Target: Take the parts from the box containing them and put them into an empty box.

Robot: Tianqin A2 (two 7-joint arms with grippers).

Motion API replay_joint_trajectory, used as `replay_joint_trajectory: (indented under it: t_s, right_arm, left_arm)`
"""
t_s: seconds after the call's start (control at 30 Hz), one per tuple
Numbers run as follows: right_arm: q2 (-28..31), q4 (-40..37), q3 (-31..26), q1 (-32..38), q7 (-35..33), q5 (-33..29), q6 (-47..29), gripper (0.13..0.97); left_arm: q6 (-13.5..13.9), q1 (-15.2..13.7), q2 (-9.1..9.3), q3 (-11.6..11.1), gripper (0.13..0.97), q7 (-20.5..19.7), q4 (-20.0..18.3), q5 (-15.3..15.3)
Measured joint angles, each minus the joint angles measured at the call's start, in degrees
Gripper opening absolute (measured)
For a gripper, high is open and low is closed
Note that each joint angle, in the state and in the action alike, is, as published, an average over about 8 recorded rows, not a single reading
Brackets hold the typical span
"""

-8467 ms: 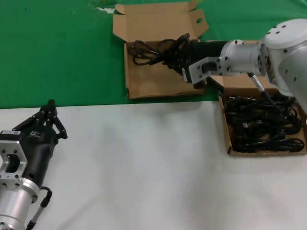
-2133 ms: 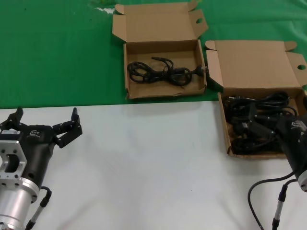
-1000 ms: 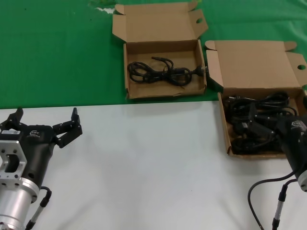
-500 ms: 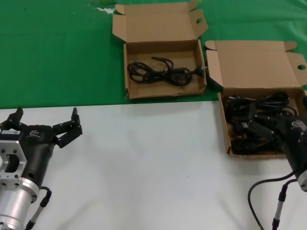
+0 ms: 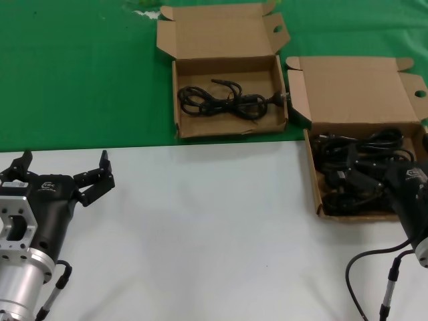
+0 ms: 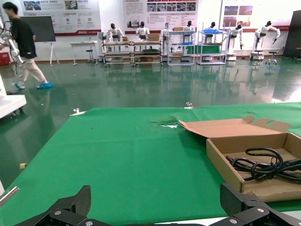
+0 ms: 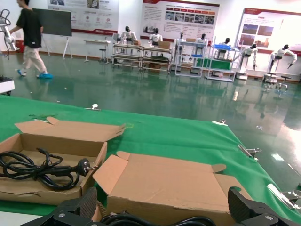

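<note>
The box containing the parts [image 5: 354, 90] stands at the right with a tall lid, which also shows in the right wrist view [image 7: 164, 183]. It holds several looped black cables [image 5: 374, 142]. My right gripper [image 5: 359, 175] is open over the box's near part. Its fingers stand wide apart above cables [image 7: 141, 220], and I cannot tell whether they touch. The other box [image 5: 221, 33], with a short wide lid, stands on the green cloth and holds one coiled cable [image 5: 224, 100]. My left gripper [image 5: 65, 160] is open and empty at the near left.
White table surface [image 5: 214, 234] fills the near half and green cloth [image 5: 80, 73] the far half. The two boxes stand almost corner to corner. The left wrist view shows the short-lidded box [image 6: 225, 160] and its cable [image 6: 263, 162] off to one side, well away from my left gripper [image 6: 157, 197].
In the oldest frame my right gripper was at the short-lidded box with a cable; it has since come back over the full box. My left gripper has opened. Nothing has moved in the last second.
</note>
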Motion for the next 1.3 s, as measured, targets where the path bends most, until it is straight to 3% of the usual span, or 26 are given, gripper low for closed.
replay_joint_trajectory:
  t_s: [1.3]
  right_arm:
    - [0.00, 0.00, 0.00, 0.00, 0.00, 0.00, 0.00, 0.966]
  left_arm:
    - [0.00, 0.00, 0.00, 0.00, 0.966, 0.00, 0.00, 0.00]
